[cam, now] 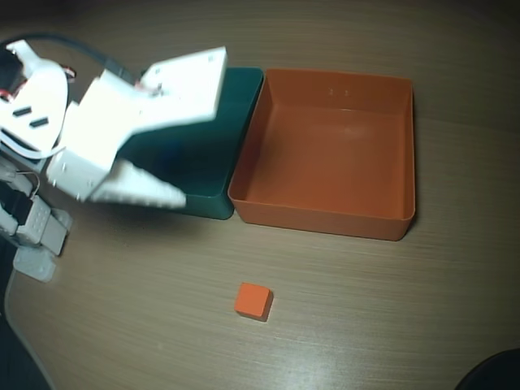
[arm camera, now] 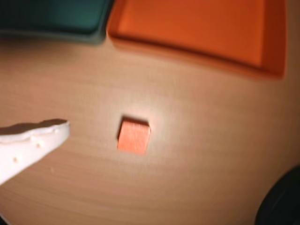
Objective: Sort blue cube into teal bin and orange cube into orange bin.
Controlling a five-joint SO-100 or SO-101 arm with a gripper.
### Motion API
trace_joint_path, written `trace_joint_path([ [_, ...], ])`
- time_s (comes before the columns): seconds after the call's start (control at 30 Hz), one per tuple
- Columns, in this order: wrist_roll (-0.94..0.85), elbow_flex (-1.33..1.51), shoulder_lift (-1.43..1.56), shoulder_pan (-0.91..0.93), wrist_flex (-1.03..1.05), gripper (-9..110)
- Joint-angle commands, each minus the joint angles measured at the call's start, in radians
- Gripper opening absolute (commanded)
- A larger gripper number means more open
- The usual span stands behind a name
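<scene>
Your tabletop (cam: 366,325) looked like pale wood-grain laminate, smooth with a faint sheen. On it, the orange cube (cam: 253,301) showed plain matte faces. Beyond the cube, the orange bin (cam: 327,207) and the teal bin (cam: 244,106) looked like smooth moulded plastic, slightly glossy. Your arm's white shell (cam: 130,114) looked like matte plastic, rough-edged at the jaws.

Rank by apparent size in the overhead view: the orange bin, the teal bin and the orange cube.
1. Orange bin, fully visible, looks largest.
2. Teal bin, though the arm hides much of it, so its true extent may equal the orange bin's.
3. Orange cube, far the smallest.
</scene>
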Motion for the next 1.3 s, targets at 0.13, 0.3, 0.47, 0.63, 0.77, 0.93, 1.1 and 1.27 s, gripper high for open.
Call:
trace_joint_path([
  [0.13,-0.011,-0.213,-0.178,0.081,-0.014,38],
  [0.3,-0.011,-0.347,-0.350,0.086,-0.014,38],
  [0.47,-0.012,-0.472,-0.511,0.089,-0.014,38],
  [0.63,-0.014,-0.577,-0.655,0.124,-0.014,38],
  [0.77,-0.014,-0.650,-0.765,0.138,-0.014,38],
  [0.93,-0.014,-0.747,-0.897,0.158,-0.014,38],
  [1.1,-0.014,-0.813,-1.009,0.156,-0.012,38],
  [1.27,-0.014,-0.811,-1.039,0.155,0.003,38],
])
